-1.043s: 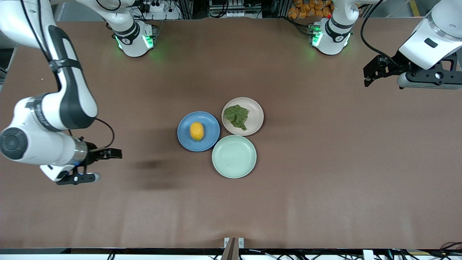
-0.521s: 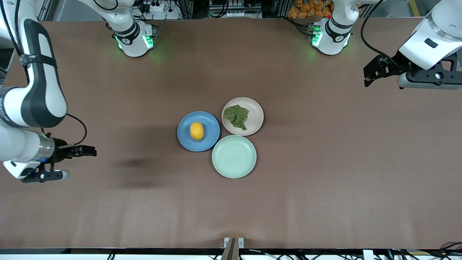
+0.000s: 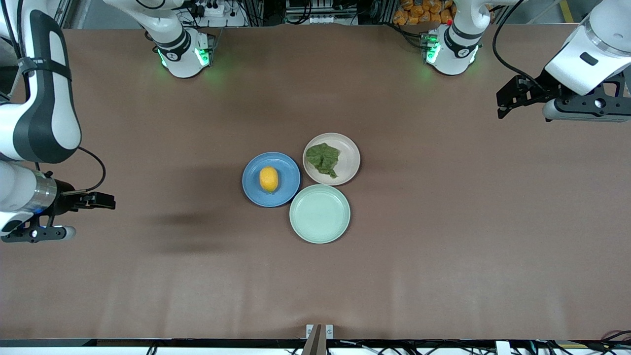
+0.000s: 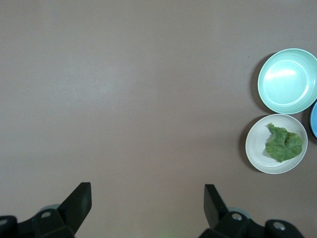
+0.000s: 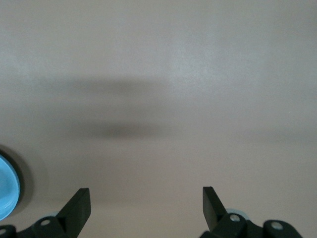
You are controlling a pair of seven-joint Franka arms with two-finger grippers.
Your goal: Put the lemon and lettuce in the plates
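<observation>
The right gripper (image 3: 101,202) hangs over bare table at the right arm's end, its jaws spread wide and holding nothing; in its own wrist view the two dark fingers (image 5: 79,206) stand well apart above the brown surface, with only a sliver of the blue plate (image 5: 7,186) at the edge. The left gripper (image 3: 508,101) waits over the left arm's end of the table, also wide open and empty, its fingers (image 4: 81,198) framing plain tabletop. Well away from both grippers, at the middle of the table, three plates sit clustered with rims touching or nearly so. The lemon (image 3: 268,178), a small yellow-orange oval, lies in the centre of the blue plate (image 3: 254,195), the plate closest to the right gripper. The lettuce (image 3: 323,158), a dark green wrinkled leaf with a pointed end, lies in the beige plate (image 3: 350,158), the plate closest to the left gripper. The mint-green plate (image 3: 320,213) sits nearer the front camera than the other two. The table (image 3: 443,246) is covered in a plain brown sheet; cables and equipment show past the arm bases.
</observation>
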